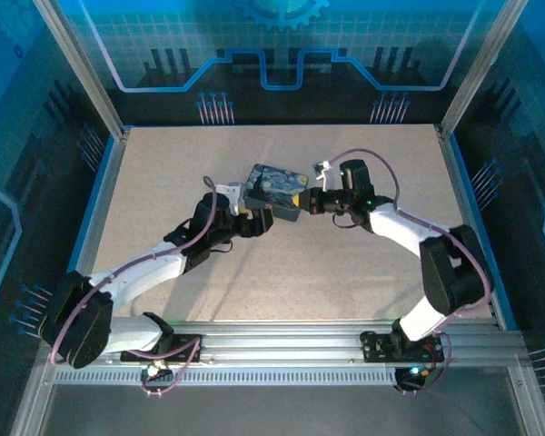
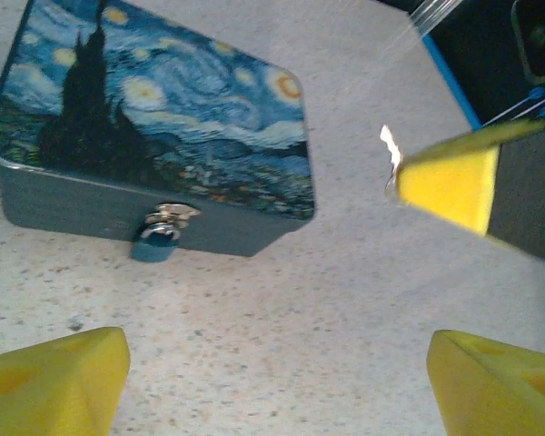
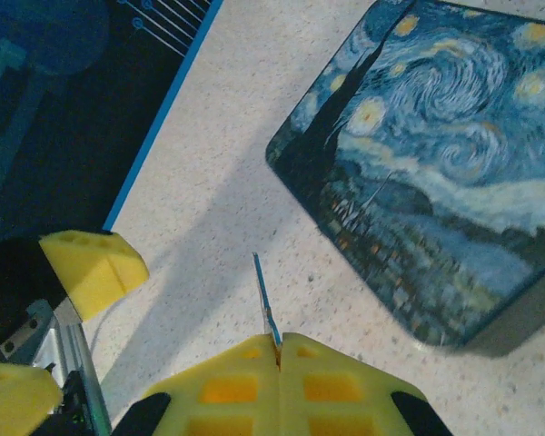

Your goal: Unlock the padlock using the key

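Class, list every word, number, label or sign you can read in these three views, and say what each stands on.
None can be read.
The box lid bears a starry-night painting, no lettering.
The small blue padlock is too blurred for any marking.
The key shows none.

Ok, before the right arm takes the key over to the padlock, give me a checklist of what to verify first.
1. The key clamped in the right fingers: ok, they are shut on it with the blade sticking out.
2. The padlock reachable: ok, it hangs from the latch on the front wall of the tin, uncovered.
3. The tin steadied by the left fingers: not ok, they are open and apart from it.
4. The key lined up with the padlock: not ok, it sits off beside the tin's corner.
5. Which way the keyhole faces: cannot tell.
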Action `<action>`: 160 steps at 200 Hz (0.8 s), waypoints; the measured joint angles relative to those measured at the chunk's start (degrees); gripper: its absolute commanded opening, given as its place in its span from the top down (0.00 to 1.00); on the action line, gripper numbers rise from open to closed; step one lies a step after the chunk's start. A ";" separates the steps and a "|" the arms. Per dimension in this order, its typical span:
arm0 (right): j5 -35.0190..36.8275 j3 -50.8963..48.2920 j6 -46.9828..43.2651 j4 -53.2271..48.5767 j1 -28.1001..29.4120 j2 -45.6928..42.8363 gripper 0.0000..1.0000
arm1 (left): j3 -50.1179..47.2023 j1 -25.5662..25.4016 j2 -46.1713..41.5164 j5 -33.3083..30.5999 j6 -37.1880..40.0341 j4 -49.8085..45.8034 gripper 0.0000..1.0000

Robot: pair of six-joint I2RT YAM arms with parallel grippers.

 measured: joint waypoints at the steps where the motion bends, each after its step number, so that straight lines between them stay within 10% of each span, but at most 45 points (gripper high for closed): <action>1: 0.02 0.37 0.00 -0.11 0.00 0.35 0.97 | 0.00 0.04 0.15 0.00 0.07 0.02 0.14; 160: 4.79 19.32 -0.55 -10.16 0.52 19.74 0.96 | 1.92 3.78 20.17 4.66 5.38 10.36 0.18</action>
